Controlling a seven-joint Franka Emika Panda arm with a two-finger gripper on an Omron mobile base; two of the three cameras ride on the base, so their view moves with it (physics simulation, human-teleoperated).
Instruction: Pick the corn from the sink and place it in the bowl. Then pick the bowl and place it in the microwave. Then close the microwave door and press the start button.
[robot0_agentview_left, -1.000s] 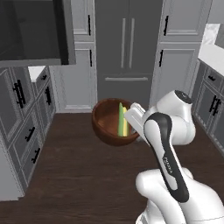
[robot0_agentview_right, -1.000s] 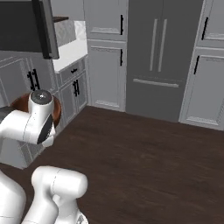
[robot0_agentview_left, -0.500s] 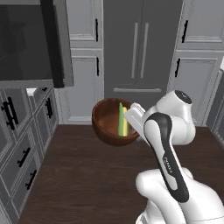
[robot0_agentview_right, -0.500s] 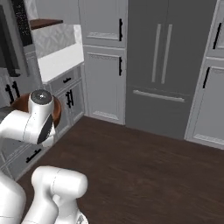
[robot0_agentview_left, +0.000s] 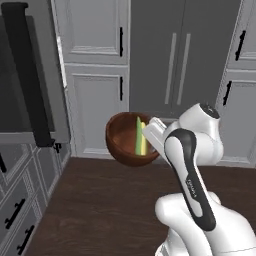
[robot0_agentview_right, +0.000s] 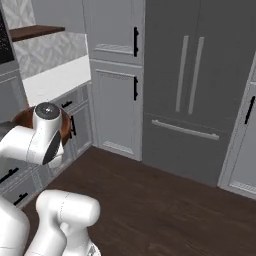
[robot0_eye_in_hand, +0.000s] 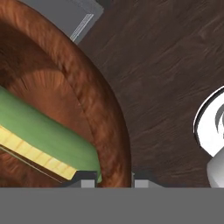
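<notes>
- The bowl (robot0_agentview_left: 127, 141) hangs in mid-air above the dark wood floor (robot0_agentview_left: 105, 200), carried at the end of the white arm.
- The gripper (robot0_eye_in_hand: 114, 180) is clamped on the bowl's rim, one finger inside the wall and one outside.
- The corn (robot0_agentview_left: 140, 137) lies inside the bowl, leaning against its wall close to the gripper.
- The microwave door (robot0_agentview_left: 27, 90) stands to the left of the bowl, its black bar handle showing.
- Grey cabinet doors (robot0_agentview_left: 100, 75) stand behind the bowl.
</notes>
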